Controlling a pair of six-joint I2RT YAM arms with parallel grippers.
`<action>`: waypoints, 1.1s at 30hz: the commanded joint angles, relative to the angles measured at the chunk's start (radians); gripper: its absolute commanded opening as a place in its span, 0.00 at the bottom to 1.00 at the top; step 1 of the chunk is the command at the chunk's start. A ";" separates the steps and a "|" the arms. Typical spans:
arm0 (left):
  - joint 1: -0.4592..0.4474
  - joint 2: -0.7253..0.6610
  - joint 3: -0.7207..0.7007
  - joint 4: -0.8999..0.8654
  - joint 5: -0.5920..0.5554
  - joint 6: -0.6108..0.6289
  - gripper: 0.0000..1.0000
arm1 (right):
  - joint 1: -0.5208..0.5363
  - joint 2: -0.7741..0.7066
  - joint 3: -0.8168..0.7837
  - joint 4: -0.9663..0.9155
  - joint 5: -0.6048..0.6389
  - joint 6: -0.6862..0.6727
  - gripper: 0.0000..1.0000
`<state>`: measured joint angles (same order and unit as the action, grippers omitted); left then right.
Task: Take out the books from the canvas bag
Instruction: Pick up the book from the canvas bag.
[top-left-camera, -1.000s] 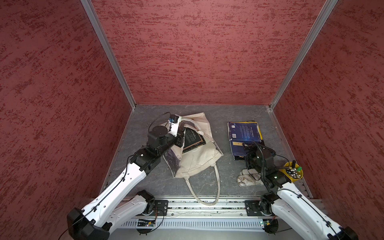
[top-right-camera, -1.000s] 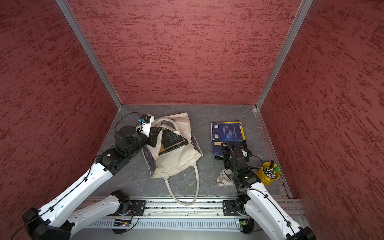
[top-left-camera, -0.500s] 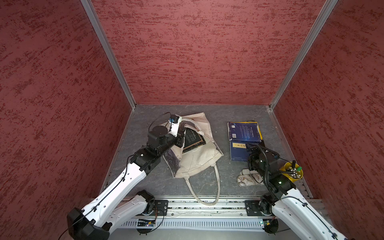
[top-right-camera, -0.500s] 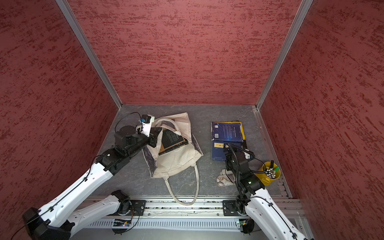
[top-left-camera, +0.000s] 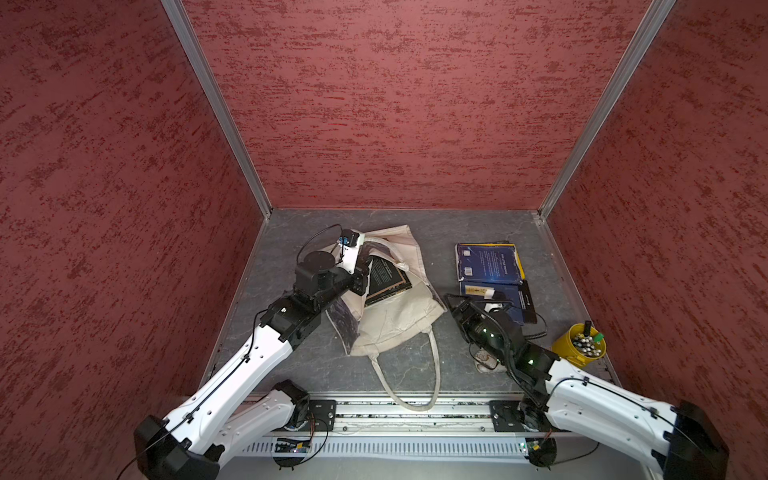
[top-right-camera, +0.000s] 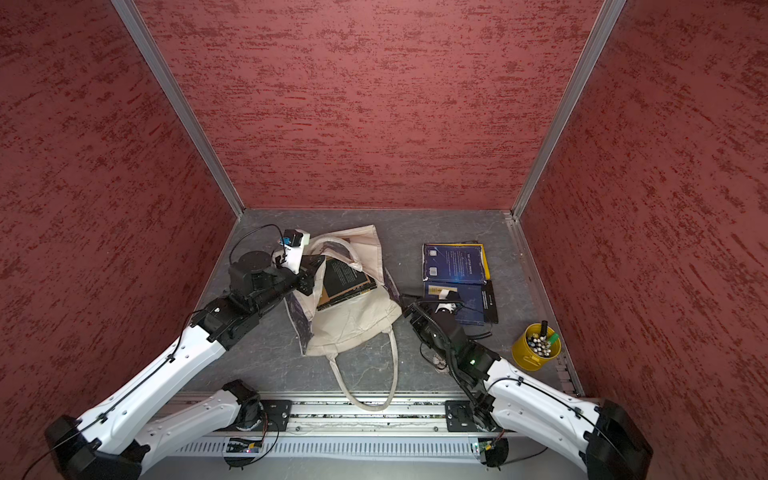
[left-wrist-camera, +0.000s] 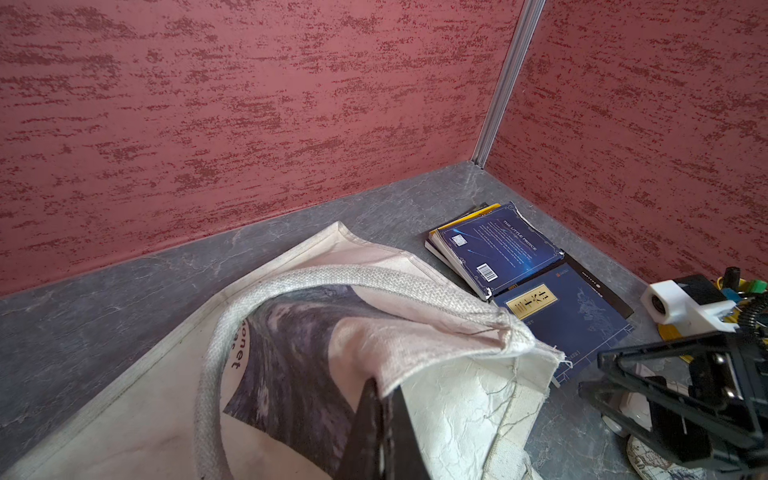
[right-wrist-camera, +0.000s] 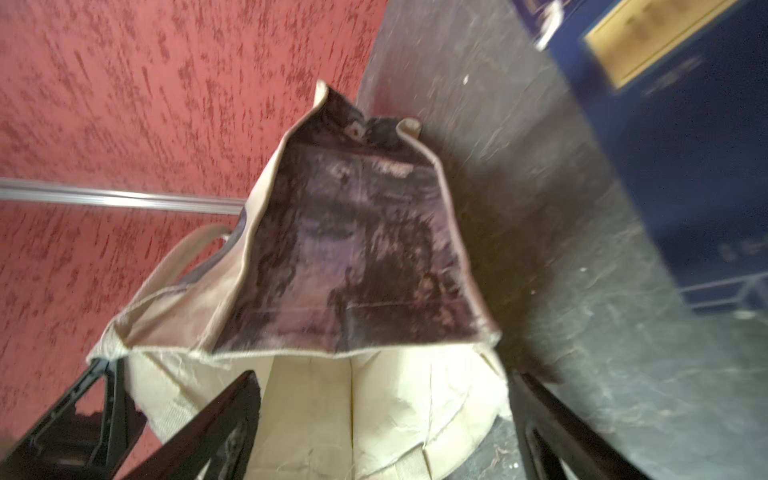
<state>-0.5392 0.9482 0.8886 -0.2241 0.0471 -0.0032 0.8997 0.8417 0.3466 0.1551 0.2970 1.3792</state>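
Pinching canvas bag rim with left fingers, mouth propped open. Holding right fingers wide, empty, just off the bag's side. Can see black-and-brown book in the mouth, just past left fingers; dark blue books already out, flat beside right fingers. Could lose the thin cloth pinch and bury that book under sagging fabric. Could snag cloth or handle with right fingers instead of cover, or drag the whole bag. Working on grey marbled tabletop, looks slick; boxed in by red walls on three sides.
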 joint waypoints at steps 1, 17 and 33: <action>0.005 0.000 0.018 0.029 0.004 0.009 0.00 | 0.103 0.066 0.051 0.120 0.180 -0.021 0.94; 0.004 -0.008 0.012 0.045 -0.009 0.003 0.00 | 0.354 0.554 0.231 0.468 0.226 -0.078 0.93; 0.003 -0.024 0.001 0.054 -0.006 0.006 0.00 | 0.277 0.918 0.410 0.567 0.050 -0.087 0.86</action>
<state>-0.5392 0.9474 0.8883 -0.2230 0.0448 -0.0032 1.2106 1.7073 0.7464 0.6830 0.4244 1.2793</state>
